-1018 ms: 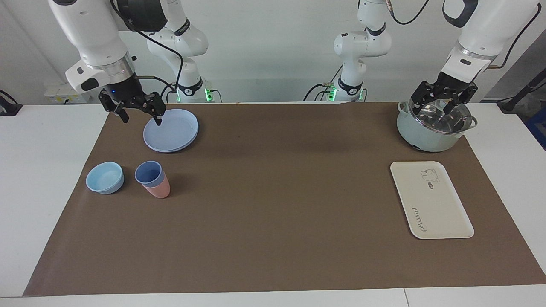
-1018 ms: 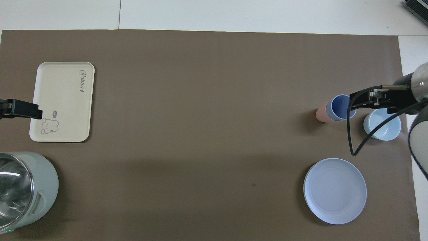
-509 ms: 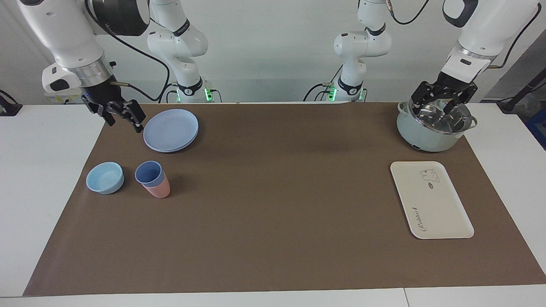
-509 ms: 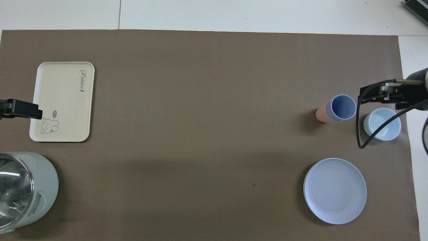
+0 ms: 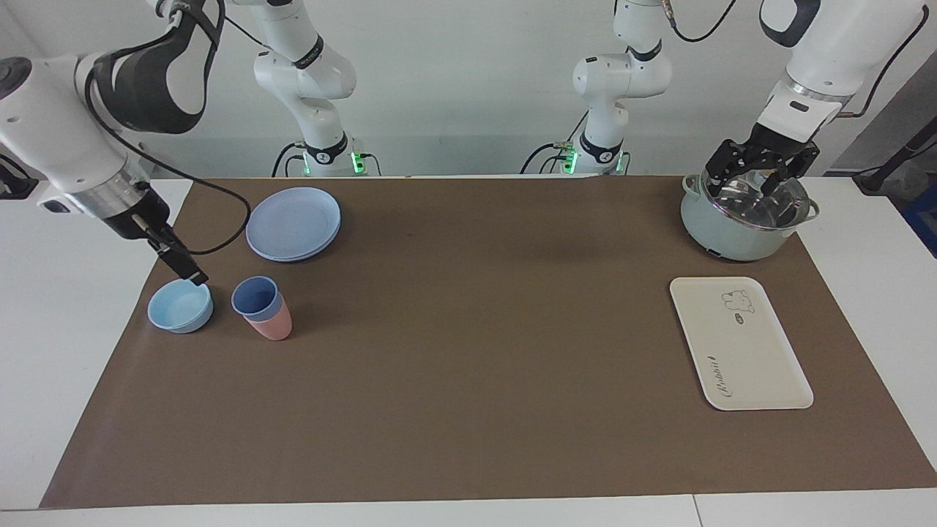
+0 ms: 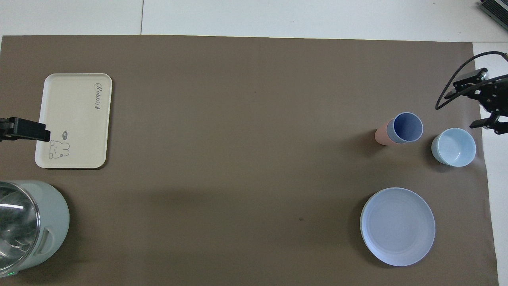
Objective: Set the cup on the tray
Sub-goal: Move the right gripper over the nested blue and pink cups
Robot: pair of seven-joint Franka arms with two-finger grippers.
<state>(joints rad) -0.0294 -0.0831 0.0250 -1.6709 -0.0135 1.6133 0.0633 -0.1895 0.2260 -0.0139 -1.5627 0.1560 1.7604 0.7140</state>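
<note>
The periwinkle-blue cup [image 5: 255, 296] stands nested in a salmon-pink cup [image 5: 273, 326] toward the right arm's end of the table; it also shows in the overhead view [image 6: 405, 127]. The cream-white tray [image 5: 739, 344] lies bare toward the left arm's end, also in the overhead view [image 6: 73, 119]. My right gripper [image 5: 192, 274] is open and empty, well above the table near the light-blue bowl [image 5: 179, 306] beside the cups, and shows in the overhead view [image 6: 466, 104]. My left gripper [image 5: 761, 174] waits open over the tray.
A round blue plate [image 5: 293, 223] lies nearer to the robots than the cups. The pale green pot with a glass lid [image 6: 27, 222] stands nearer to the robots than the tray. The bowl [image 6: 453, 147] sits close beside the cups.
My right gripper has swung toward the right arm's end of the table and come down a little near the light-blue bowl. The left arm has not moved.
</note>
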